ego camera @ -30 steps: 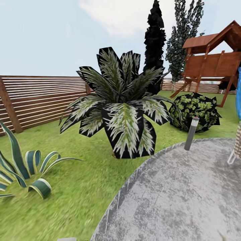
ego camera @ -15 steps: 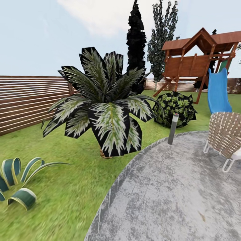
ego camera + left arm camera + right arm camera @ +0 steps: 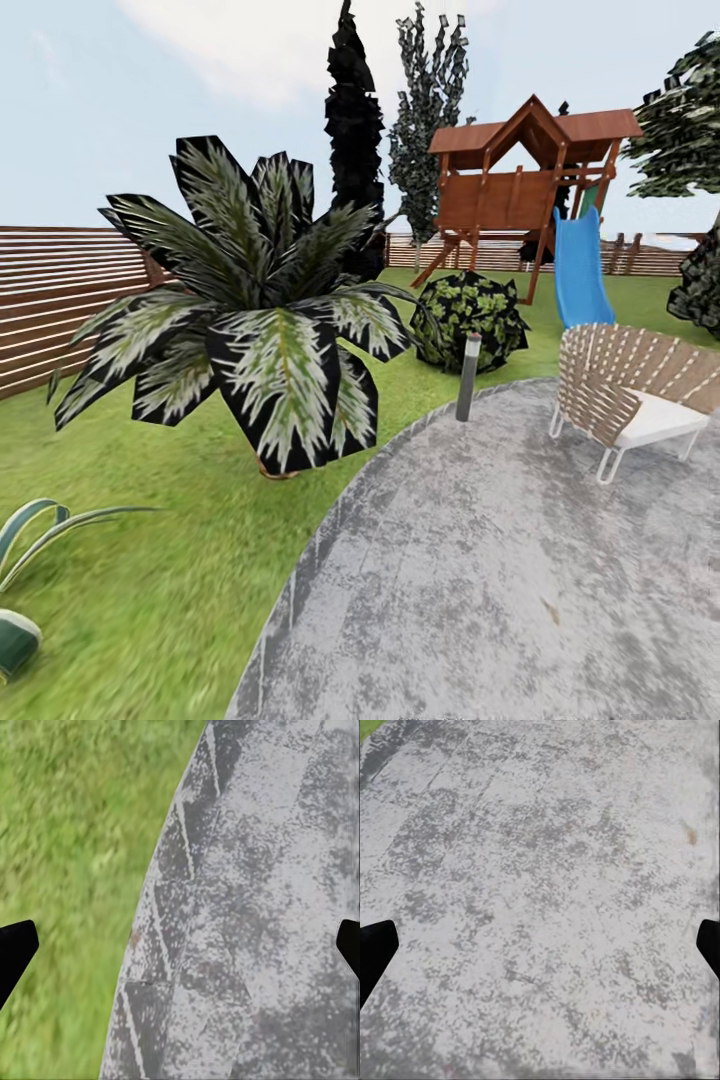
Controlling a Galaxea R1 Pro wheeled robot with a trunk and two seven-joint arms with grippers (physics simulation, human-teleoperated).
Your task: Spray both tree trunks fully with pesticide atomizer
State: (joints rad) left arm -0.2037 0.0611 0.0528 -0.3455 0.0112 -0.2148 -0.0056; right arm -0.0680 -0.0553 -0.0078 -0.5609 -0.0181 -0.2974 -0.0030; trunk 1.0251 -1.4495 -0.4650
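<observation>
1. The view has swung right since a moment ago: the striped-leaf plant (image 3: 250,320) sits further left in frame, and a woven chair (image 3: 630,395) appears whole.
2. Left gripper (image 3: 180,945) spread wide over the paving's (image 3: 500,560) edge; right gripper (image 3: 540,945) wide over bare stone. No atomizer.
</observation>
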